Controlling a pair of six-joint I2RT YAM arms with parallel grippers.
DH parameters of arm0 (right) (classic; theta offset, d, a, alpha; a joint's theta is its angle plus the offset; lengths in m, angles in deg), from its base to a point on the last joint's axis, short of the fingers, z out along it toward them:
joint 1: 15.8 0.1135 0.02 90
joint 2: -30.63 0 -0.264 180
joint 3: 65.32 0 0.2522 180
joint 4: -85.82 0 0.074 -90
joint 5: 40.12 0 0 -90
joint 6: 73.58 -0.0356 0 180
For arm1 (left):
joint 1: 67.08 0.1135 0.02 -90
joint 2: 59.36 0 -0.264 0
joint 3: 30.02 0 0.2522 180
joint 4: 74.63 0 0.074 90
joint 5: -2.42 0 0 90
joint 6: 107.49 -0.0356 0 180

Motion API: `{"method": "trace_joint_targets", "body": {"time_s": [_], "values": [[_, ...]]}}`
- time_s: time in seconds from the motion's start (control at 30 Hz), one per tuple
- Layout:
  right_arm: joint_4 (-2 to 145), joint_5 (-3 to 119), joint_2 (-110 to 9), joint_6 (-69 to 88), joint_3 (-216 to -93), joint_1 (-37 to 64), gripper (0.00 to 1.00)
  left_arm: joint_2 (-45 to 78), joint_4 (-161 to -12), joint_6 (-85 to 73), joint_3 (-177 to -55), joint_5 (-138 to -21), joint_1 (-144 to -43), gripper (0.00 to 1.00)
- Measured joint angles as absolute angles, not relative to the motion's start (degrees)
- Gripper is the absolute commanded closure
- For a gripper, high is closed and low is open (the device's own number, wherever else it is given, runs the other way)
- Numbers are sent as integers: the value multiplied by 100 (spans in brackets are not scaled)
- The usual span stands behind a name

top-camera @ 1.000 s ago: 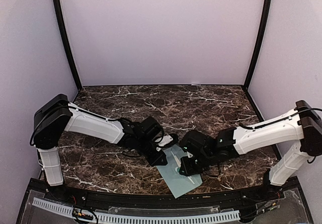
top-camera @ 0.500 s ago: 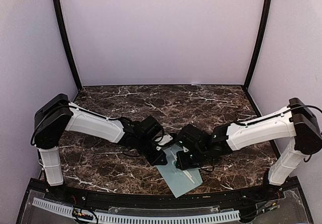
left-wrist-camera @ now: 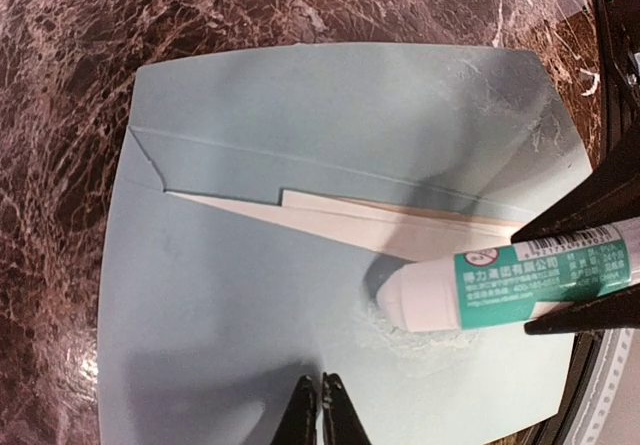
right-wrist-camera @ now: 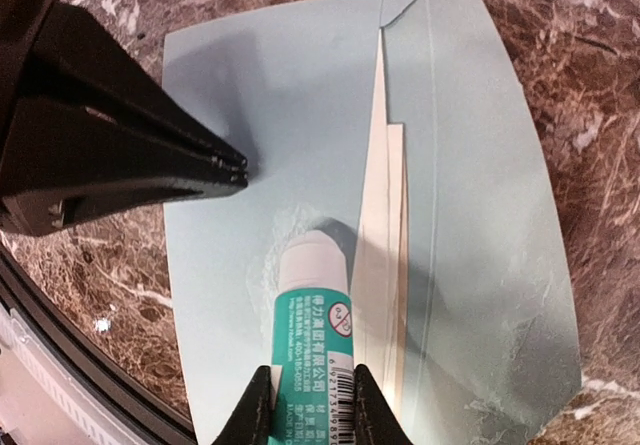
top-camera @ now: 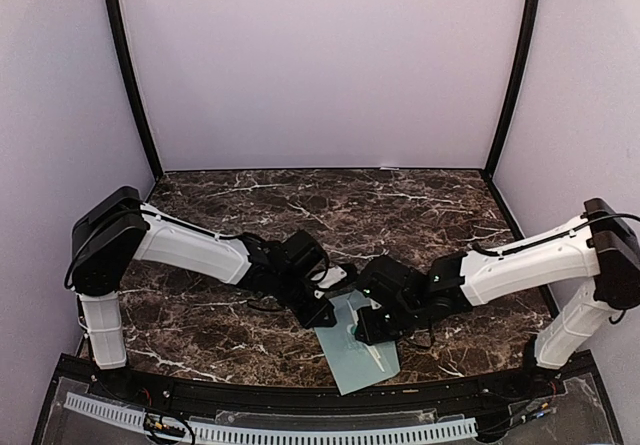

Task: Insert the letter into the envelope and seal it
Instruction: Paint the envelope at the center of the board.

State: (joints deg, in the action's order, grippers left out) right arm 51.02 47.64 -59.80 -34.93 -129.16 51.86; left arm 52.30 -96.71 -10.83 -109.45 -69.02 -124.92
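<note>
The pale teal envelope (top-camera: 356, 353) lies flat on the marble near the front edge, and also shows in the left wrist view (left-wrist-camera: 300, 145) and the right wrist view (right-wrist-camera: 480, 215). A thin cream sliver (left-wrist-camera: 400, 227) shows at its fold; I cannot tell whether it is the letter, which shows nowhere as a sheet. My left gripper (left-wrist-camera: 321, 387) is shut, its tips pressing down on the envelope. My right gripper (right-wrist-camera: 312, 390) is shut on a white-and-green glue stick (right-wrist-camera: 312, 310), whose tip touches the envelope beside a whitish glue smear (left-wrist-camera: 425, 340).
The dark marble table (top-camera: 400, 205) is walled at the back and sides. A black rail (top-camera: 300, 410) runs along the front edge, close to the envelope's near corner. The two grippers work a few centimetres apart over the envelope.
My right gripper moved the glue stick left across the envelope, then back to the right. The envelope shifted slightly. The left gripper stayed pressed on it.
</note>
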Motion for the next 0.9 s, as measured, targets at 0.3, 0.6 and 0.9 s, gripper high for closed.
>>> {"method": "trace_joint_targets", "body": {"time_s": [0.3,0.6,0.9], "values": [[4663,4839,-5488,-3924,-12613,5562,96,5254,-9660,-1081,-10976,-6895,-12501,97],[4543,4887,-5370,-4136,-12549,5711,96,5256,-9660,-1081,-10978,-6895,-12501,97],[4545,4852,-5449,-4175,-12593,5728,96,5267,-9679,-1081,-10998,-6895,-12501,97]]}}
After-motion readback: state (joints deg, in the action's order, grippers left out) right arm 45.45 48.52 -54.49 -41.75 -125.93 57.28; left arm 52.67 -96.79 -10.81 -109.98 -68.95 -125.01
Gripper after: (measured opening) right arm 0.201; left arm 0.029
